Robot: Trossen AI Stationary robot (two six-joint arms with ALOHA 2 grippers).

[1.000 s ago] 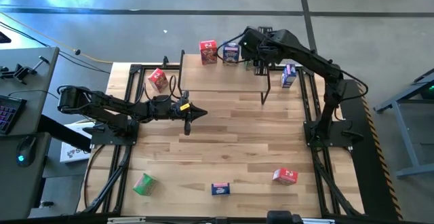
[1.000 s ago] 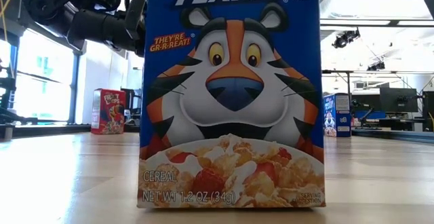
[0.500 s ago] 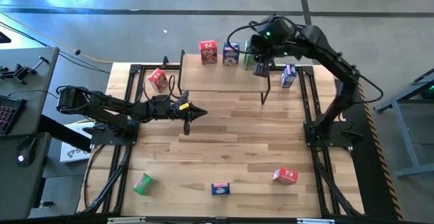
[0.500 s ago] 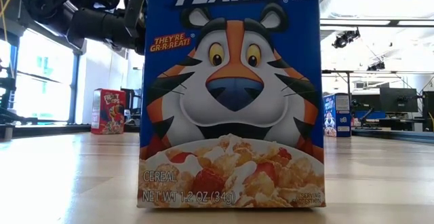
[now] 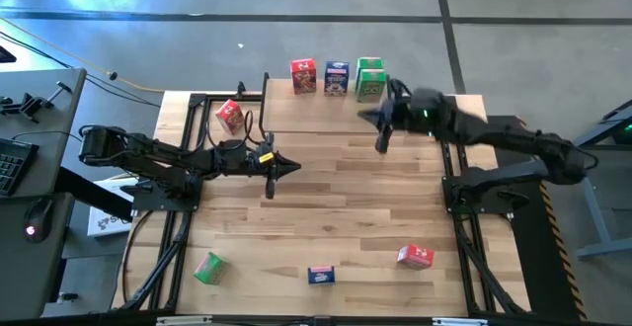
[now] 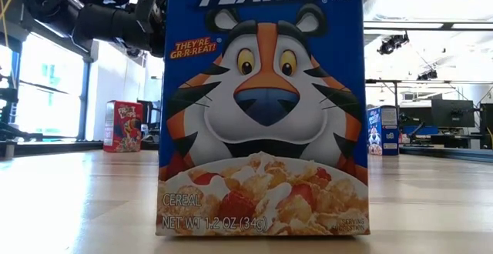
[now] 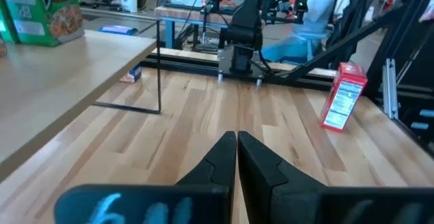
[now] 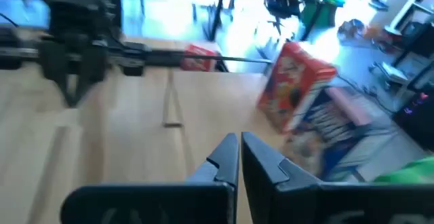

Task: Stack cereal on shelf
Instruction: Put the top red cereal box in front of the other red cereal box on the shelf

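Both arms reach inward, left tool [image 5: 293, 167] and right tool [image 5: 363, 117] closed, empty.

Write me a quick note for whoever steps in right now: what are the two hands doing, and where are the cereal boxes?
Left hand: shut, empty, waiting over the table's left-middle.
Right hand: shut, empty, beside the shelf.
Done: red box, blue box and green box stand in a row on the shelf.
Left: red box beside the shelf's left end; green box, blue box and red box along the table's near edge.
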